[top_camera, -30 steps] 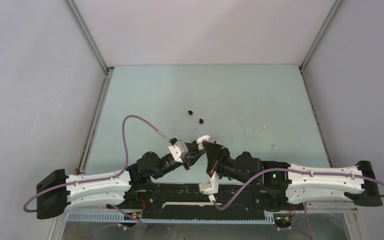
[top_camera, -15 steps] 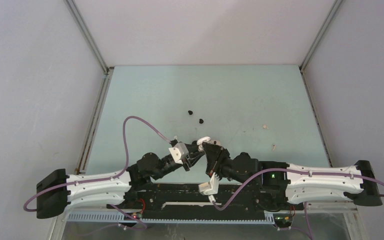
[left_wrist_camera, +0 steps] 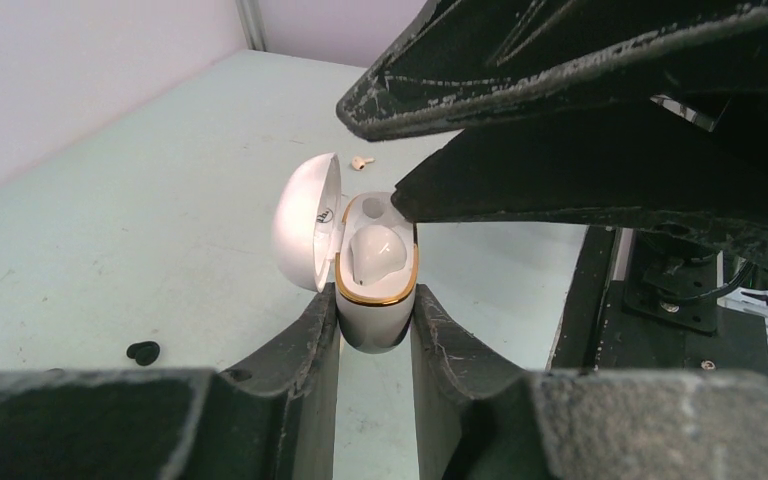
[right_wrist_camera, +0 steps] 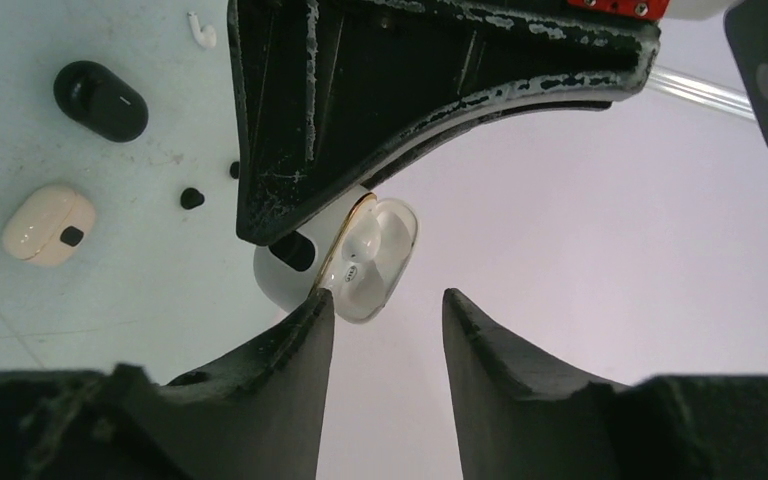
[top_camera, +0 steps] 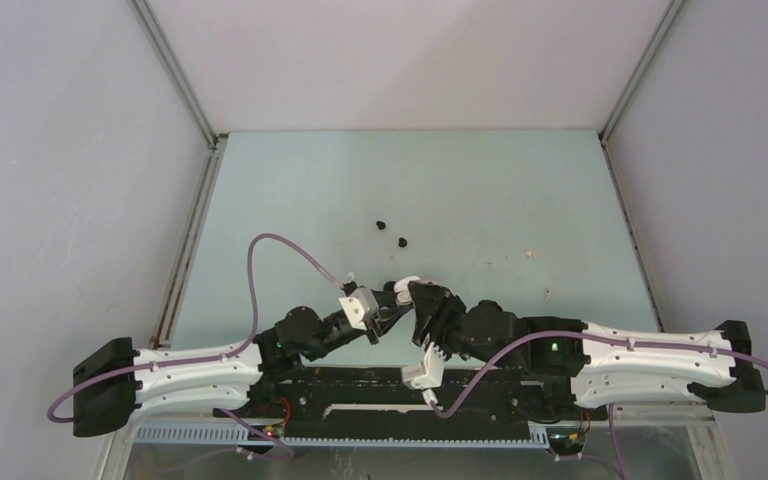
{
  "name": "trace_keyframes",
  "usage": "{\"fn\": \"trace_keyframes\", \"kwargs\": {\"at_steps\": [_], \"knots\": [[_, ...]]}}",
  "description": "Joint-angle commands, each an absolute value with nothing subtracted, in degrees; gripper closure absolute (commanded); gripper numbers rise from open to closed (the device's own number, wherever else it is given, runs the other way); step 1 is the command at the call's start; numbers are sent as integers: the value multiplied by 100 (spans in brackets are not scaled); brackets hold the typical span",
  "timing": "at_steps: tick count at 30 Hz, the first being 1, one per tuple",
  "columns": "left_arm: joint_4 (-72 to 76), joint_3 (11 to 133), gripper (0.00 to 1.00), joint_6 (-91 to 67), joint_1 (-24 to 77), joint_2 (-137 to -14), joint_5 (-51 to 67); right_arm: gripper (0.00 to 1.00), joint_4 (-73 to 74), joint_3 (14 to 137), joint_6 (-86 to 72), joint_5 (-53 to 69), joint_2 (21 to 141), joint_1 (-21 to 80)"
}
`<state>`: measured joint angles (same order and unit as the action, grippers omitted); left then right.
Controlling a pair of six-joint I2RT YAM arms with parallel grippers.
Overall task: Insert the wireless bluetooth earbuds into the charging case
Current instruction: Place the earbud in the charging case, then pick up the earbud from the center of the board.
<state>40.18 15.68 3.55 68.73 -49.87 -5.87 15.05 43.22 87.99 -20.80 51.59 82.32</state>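
My left gripper [left_wrist_camera: 375, 312] is shut on a white charging case [left_wrist_camera: 372, 300] with a gold rim, held above the table with its lid open to the left. One white earbud [left_wrist_camera: 376, 250] sits in the case, and the socket beside it is empty. My right gripper [right_wrist_camera: 385, 305] is open and empty, with one fingertip [right_wrist_camera: 315, 305] against the case's rim [right_wrist_camera: 360, 262]. In the top view the two grippers meet near the table's front [top_camera: 407, 288]. Two black earbuds [top_camera: 381, 224] [top_camera: 402, 241] and three pale ones [top_camera: 530, 254] [top_camera: 548, 294] lie on the table.
The right wrist view shows a black case [right_wrist_camera: 100, 100] and a cream case [right_wrist_camera: 48, 224] lying on the table, with a black bud [right_wrist_camera: 192, 198] and a white bud [right_wrist_camera: 198, 30] nearby. Walls enclose the table on three sides.
My right arm has shifted a little to the right, its gripper opening at the case. My left gripper still holds the case in nearly the same place.
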Motion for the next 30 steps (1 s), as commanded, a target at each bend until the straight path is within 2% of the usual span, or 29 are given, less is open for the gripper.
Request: {"fn": "trace_keyframes", "kwargs": {"at_steps": [1,8,11,17,23,27,30], "knots": [[4462,1626,100,485,6908,-4927,-683,51,2035,4694,8446,-2149,5041,8261],[4435,1609,100,394,6917,-4865,-757,47,2419,5262,8095,-2376,4765,8132],[4435,1614,100,295,6918,-4867,-813,45,2508,5492,7761,-2352,4684,7744],[4431,1589,100,44,6917,-4833,-918,43,2807,5981,6638,-1615,4632,6140],[4125,1535,100,-388,6917,-4594,-1228,46,3116,6280,5183,-103,4856,3991],[3806,1479,100,-613,6908,-4260,-1657,49,3389,6527,4076,785,5345,3102],[3458,1481,100,-780,6902,-3921,-2072,50,3729,6820,3177,1199,5860,2860]]}}
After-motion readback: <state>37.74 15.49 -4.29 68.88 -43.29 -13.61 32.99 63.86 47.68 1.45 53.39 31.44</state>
